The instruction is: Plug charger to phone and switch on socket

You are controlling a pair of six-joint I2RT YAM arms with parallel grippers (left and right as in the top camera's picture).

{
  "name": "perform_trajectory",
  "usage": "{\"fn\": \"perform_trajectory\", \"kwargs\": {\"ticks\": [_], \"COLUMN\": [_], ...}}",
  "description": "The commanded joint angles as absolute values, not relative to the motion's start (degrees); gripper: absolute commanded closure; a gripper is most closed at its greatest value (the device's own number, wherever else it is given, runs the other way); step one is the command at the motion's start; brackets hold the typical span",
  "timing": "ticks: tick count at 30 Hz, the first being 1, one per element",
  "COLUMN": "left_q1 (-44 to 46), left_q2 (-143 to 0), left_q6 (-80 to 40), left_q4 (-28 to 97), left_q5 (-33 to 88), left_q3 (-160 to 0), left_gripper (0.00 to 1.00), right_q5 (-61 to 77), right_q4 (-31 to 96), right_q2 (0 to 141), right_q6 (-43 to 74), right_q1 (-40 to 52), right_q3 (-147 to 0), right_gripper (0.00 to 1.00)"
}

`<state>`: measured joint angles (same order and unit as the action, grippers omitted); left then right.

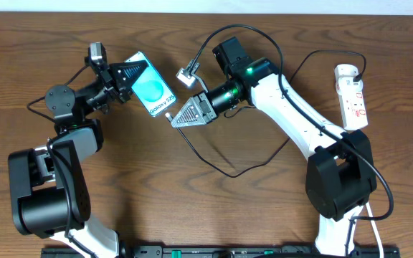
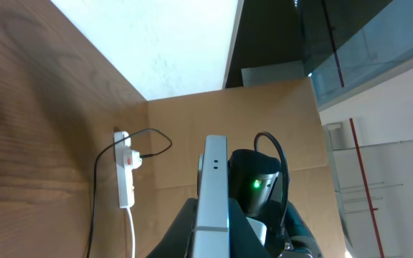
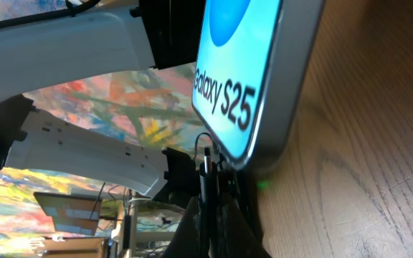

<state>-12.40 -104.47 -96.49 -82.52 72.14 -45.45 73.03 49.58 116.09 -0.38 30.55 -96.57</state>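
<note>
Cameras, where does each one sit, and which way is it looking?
Overhead: above the table, looking straight down at left arm, right arm, the phone and the socket.
Left wrist: on the left arm, looking along the phone's edge toward the socket; left gripper below.
Right wrist: on the right arm, facing the phone's bottom end; right gripper pinches the charger.
Shared: all see the phone.

Overhead: looking straight down on the brown wooden worktop (image 1: 214, 215); left wrist: very near, along the edge of the slim blue-screened smartphone (image 2: 212, 186), facing the distant white power strip (image 2: 125, 175); right wrist: close beneath that same smartphone (image 3: 242, 72), shared by all three
</note>
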Motion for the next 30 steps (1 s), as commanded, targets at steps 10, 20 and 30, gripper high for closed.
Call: {"fn": "perform_trajectory", "kwargs": {"ticks": [10,20,30], "left_q1": [-12.80,-12.80,-12.80], "left_q2": [-104.09,-104.09,-104.09], "left_q6": [-95.64,-96.05,-96.09], "left_q4": [-83.20,-83.24,-83.24], "left_q5": [74.15,74.15,74.11], "left_q3": [-46.13,-46.13,-46.13], "left_gripper": [0.93,0.93,0.92], "right_q5": [74.08,74.06,74.08], "right_q4": [48.18,48.16,48.14], "right_q2": [116.38,116.38,116.38], "right_q6": [0.45,0.43,0.43], "right_q1": [29.98,29.98,29.98], "right_q3": [-96.71,-96.71,-96.71], "right_gripper": [0.99,0.99,0.99]}}
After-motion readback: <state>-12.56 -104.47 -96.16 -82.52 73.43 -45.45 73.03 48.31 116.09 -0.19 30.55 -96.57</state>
